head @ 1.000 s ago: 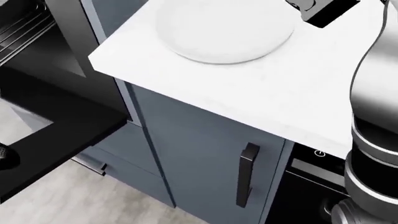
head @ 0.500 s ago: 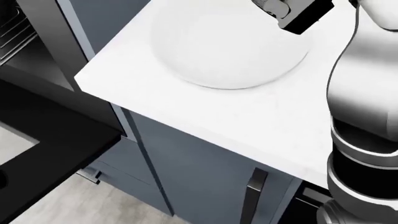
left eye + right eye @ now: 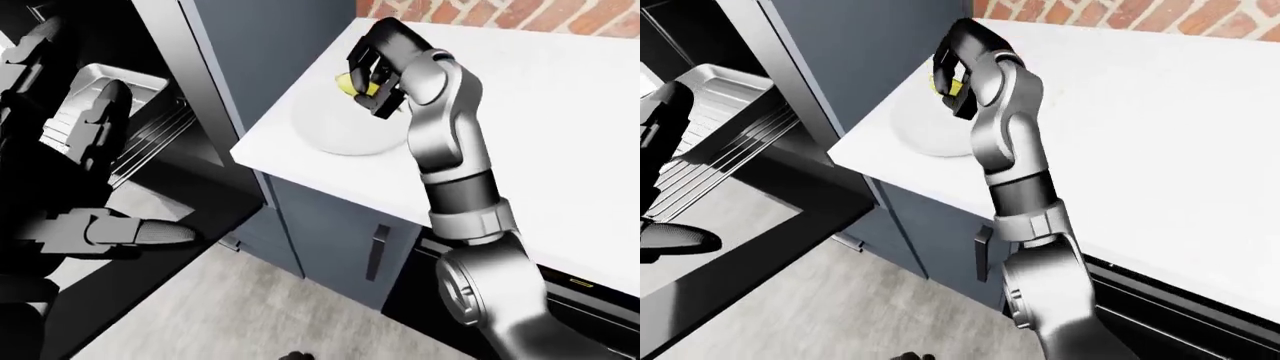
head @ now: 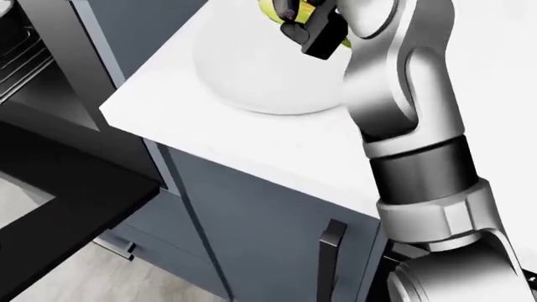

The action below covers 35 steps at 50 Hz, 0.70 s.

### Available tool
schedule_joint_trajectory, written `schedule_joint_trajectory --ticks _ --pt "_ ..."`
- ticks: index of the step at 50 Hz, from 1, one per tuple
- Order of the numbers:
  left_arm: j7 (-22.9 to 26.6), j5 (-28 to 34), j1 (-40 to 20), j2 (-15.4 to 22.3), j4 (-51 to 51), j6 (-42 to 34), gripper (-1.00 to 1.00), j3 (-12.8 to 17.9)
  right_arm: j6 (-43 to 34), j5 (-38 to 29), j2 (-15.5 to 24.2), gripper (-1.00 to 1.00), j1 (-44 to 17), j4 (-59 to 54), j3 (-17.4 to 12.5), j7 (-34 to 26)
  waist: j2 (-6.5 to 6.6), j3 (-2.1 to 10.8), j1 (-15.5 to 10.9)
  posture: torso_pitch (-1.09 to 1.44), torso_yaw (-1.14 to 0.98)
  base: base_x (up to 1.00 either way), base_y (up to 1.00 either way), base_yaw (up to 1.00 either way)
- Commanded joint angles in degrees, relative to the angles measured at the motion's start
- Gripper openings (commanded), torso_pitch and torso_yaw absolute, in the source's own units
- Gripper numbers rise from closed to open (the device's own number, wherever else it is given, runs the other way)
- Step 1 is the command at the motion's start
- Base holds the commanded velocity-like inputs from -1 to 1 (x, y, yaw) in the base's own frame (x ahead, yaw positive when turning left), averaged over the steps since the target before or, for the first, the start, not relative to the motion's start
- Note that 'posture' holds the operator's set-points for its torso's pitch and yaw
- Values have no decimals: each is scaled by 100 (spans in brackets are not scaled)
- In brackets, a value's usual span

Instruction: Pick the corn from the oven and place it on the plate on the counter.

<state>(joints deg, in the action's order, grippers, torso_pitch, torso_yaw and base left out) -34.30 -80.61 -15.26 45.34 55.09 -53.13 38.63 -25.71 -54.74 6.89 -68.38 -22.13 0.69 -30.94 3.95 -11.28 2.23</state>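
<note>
My right hand (image 3: 368,75) is shut on the yellow corn (image 3: 350,83) and holds it just above the white plate (image 3: 335,131) near the left corner of the white counter (image 3: 560,135). In the head view the corn (image 4: 272,9) shows at the top edge, over the plate (image 4: 252,69). The open oven (image 3: 120,127) is at the left, with its wire rack and a metal tray (image 3: 90,82). My left hand (image 3: 95,124) hangs open and dark in front of the oven.
The black oven door (image 4: 58,207) lies open at lower left. A blue-grey cabinet (image 4: 252,226) with a black handle (image 4: 329,258) stands under the counter. A brick wall (image 3: 520,15) runs along the top. Pale floor shows below.
My right arm has swung left and down into view, bringing the corn over the plate. The camera view has shifted slightly.
</note>
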Motion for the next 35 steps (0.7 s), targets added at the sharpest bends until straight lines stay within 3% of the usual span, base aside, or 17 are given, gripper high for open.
schedule_joint_trajectory --ticks 1,13,17,20,29,35 --pt "-5 20 -69 112 3 177 100 174 172 61 3 -100 -371 118 25 346 18 186 0 21 0 0 0 0" --pt "269 53 178 96 -31 193 100 493 528 259 -10 -100 -742 -1029 92 1010 54 199 1 21 0 0 0 0" --pt "355 148 181 84 -66 184 100 493 515 229 -95 -77 -706 -1068 137 1073 44 202 -23 21 0 0 0 0" --pt "348 86 205 117 -61 183 100 558 512 180 -136 -36 -731 -1134 170 1109 40 211 -29 21 0 0 0 0" --pt "522 235 316 37 -69 210 100 615 682 -7 -44 -4 -687 -1620 169 1431 15 229 -72 21 0 0 0 0" --pt "561 238 346 -10 -29 170 100 673 748 -103 -5 55 -686 -1659 177 1473 0 241 -83 21 0 0 0 0"
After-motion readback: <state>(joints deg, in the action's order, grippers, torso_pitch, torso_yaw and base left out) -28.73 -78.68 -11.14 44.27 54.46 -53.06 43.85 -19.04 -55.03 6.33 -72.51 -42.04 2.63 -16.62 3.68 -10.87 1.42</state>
